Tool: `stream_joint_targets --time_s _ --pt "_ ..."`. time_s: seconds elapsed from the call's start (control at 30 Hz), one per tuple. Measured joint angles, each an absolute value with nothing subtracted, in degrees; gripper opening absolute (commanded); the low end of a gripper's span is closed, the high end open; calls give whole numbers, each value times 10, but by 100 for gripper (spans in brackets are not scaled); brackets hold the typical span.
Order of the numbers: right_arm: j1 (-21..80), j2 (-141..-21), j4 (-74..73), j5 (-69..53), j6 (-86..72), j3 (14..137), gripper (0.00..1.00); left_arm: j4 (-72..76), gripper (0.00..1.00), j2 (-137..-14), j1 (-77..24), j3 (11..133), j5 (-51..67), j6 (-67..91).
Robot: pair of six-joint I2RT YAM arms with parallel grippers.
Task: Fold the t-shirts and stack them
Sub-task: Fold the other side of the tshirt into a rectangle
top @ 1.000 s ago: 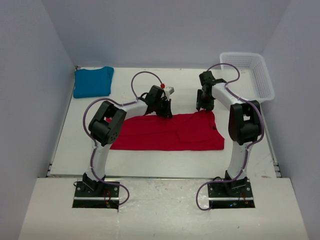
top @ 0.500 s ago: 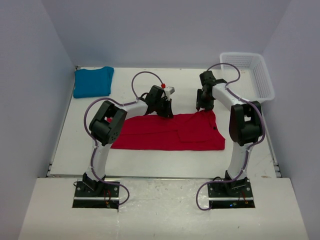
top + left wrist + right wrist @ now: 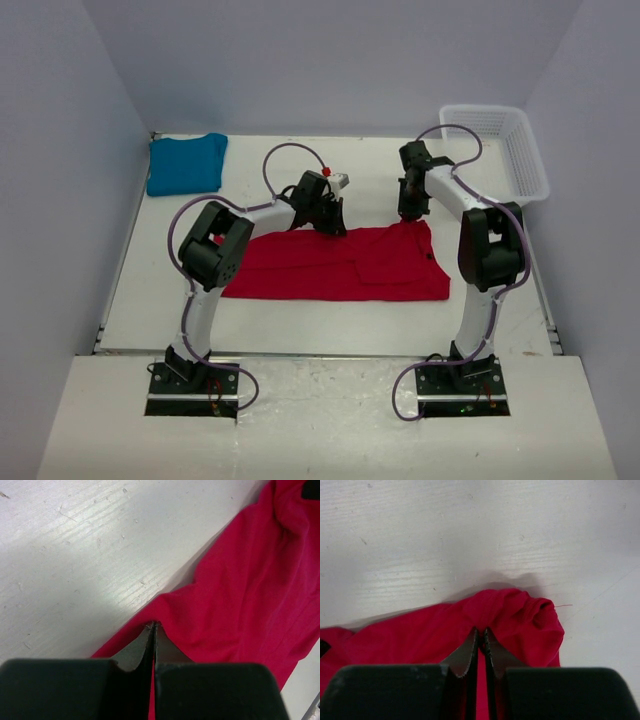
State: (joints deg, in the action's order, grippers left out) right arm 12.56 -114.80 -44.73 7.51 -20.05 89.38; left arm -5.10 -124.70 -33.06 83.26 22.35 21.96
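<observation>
The red t-shirt (image 3: 345,265) lies spread across the middle of the table, partly folded. My left gripper (image 3: 332,228) is shut on its far edge near the middle; in the left wrist view my left gripper (image 3: 153,626) pinches the red t-shirt (image 3: 240,595) at the hem. My right gripper (image 3: 408,216) is shut on the far right corner, where in the right wrist view my right gripper (image 3: 481,630) clamps a bunched fold of the red t-shirt (image 3: 520,615). The teal-blue t-shirt (image 3: 187,163) lies folded at the far left corner.
A white mesh basket (image 3: 497,148) stands at the far right corner of the table. The white table (image 3: 300,330) shows bare in front of the red shirt. Walls close in on the left, right and back.
My right gripper has closed on the far right corner of the red shirt; earlier its jaws stood apart above it. The left arm has not moved.
</observation>
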Motion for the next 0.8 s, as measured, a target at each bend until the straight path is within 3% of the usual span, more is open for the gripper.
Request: stream_joint_targets --time_s 0.8 --pt "104 -1146 -480 155 -256 873 0 -37 0 -1255 -279 830 245 235"
